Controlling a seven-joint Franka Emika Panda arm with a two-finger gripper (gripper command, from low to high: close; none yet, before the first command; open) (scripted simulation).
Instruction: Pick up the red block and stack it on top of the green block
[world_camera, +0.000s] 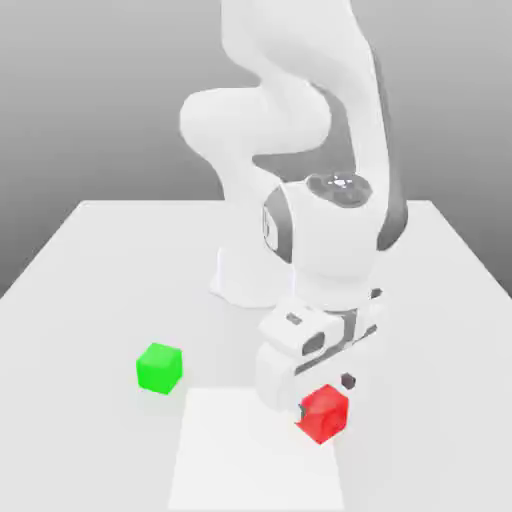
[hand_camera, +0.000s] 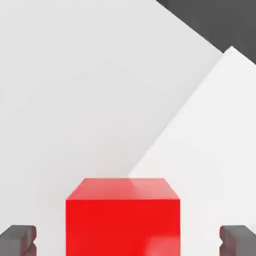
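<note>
Red is what you meet first in the exterior view: the red block (world_camera: 325, 414) sits low toward the exterior view's right, directly under the white arm's (world_camera: 300, 150) hand, partly covered by it. You can see the gripper (world_camera: 322, 395) lowered right at the block, with one dark fingertip (world_camera: 347, 381) showing beside the cube's upper corner. The green block (world_camera: 160, 367) rests on the white table (world_camera: 90, 250) well apart from it, toward the exterior view's left, with nothing touching it. A paler rectangular patch (world_camera: 250, 450) on the table lies under the red block and reaches toward the near edge.

Turning to the hand view, you find the red block (hand_camera: 123, 220) centred between the two dark fingertips (hand_camera: 20, 240), with a clear gap of table on each side of the cube. The gripper (hand_camera: 128, 241) therefore stands spread apart around the block, its pads not touching the red faces. Beyond the cube you see the table (hand_camera: 75, 100) and the paler patch (hand_camera: 215, 150) meeting along a slanted edge
</note>
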